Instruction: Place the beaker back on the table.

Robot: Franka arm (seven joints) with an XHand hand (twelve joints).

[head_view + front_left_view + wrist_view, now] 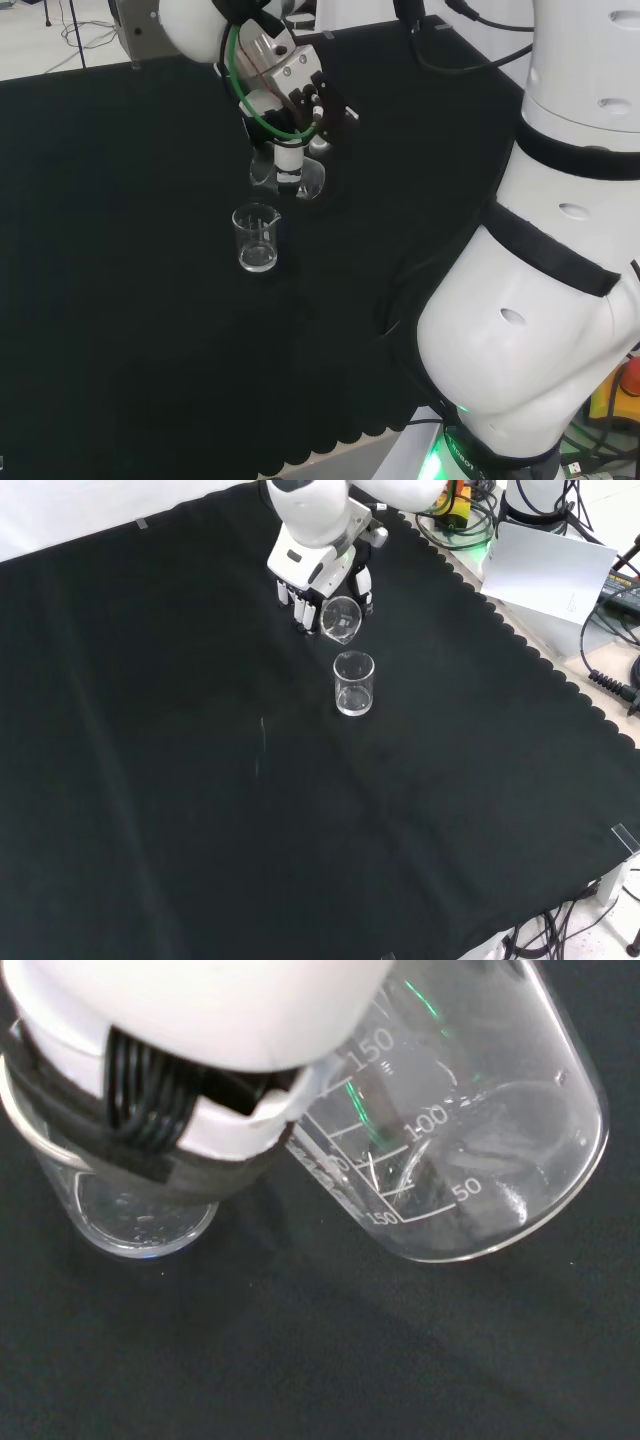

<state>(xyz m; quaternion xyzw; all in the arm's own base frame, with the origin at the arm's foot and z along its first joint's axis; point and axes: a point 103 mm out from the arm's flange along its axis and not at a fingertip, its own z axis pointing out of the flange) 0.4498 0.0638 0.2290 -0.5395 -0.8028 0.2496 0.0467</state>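
A: Front view, working left to right. What is lying at the left?

B: Bare black cloth covering the table (150, 780). Nothing is standing on that side.

A: And moving toward the middle?

B: The hand (318, 575) is coming in from the top, fingers (298, 608) pointing down toward the cloth. It is holding a clear beaker (341, 619), tilted, its round mouth turning toward the camera.

A: Fingers closed on it?

B: They are curling round the beaker; in the wrist view the marked glass wall (470, 1140) is running right alongside the white and black part of the hand (190, 1050). That beaker is hanging above the cloth, tipped well over, mouth lower than the base.

A: Anything just right of that?

B: A second beaker (354, 684) is standing upright on the cloth, just below the held one and slightly right. The two are not touching.

A: Head view agreeing?

B: Yes. The upright beaker (257, 238) is sitting left of centre; the hand (290, 100) and the tilted beaker (290, 178) are hanging just beyond it, and the arm's white links (540, 300) are standing at the right.

A: Contents?

B: Both are looking clear; I cannot tell if either is holding liquid.
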